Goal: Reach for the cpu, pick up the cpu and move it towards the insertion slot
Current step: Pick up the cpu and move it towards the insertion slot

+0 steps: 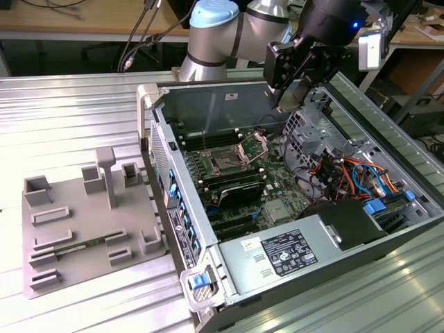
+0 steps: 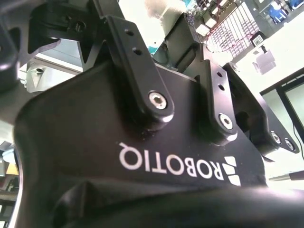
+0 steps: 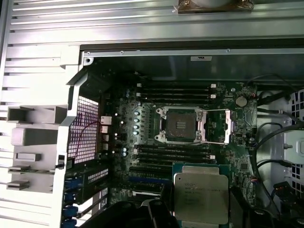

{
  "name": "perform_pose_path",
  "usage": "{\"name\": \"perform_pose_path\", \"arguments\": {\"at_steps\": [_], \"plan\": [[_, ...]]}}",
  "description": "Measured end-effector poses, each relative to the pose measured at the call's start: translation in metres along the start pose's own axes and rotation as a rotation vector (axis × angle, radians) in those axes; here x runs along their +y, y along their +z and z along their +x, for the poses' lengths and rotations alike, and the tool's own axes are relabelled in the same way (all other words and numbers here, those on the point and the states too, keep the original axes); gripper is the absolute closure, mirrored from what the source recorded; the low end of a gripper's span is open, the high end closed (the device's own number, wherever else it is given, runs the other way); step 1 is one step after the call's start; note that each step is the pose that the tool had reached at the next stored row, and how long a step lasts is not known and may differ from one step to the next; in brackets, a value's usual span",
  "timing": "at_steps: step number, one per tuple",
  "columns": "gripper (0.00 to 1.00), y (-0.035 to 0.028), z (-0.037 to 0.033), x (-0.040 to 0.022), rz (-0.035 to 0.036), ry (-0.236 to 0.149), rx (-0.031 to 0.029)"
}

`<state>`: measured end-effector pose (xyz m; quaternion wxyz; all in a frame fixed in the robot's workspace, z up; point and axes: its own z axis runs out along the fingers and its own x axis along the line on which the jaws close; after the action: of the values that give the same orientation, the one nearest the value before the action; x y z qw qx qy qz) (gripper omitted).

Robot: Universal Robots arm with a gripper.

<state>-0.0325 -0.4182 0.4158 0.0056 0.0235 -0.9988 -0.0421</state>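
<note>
My hand [image 1: 288, 100] hangs high over the open computer case [image 1: 208, 104], in the upper right of the exterior view. In the first wrist view the cpu [image 3: 200, 197] shows large at the lower right of the frame, silvery top up. I judge I have it clamped, clear of the board, so the reach and pick-up look done. The insertion slot [image 3: 182, 124] lies at that frame's centre, bracket swung open and socket bare, well apart from the cpu. The carry is only partly made.
</note>
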Motion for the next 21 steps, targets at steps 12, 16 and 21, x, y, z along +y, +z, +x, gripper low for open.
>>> {"name": "perform_pose_path", "arguments": {"at_steps": [12,16,21], "plan": [[0.45,-0.0002,-0.0143,-0.0007,0.0000,0.000,0.0001],[0.45,-0.0003,-0.0192,-0.0009,0.0000,0.000,0.0001],[0.45,-0.0003,-0.0244,-0.0011,0.0000,0.000,0.0000]]}}
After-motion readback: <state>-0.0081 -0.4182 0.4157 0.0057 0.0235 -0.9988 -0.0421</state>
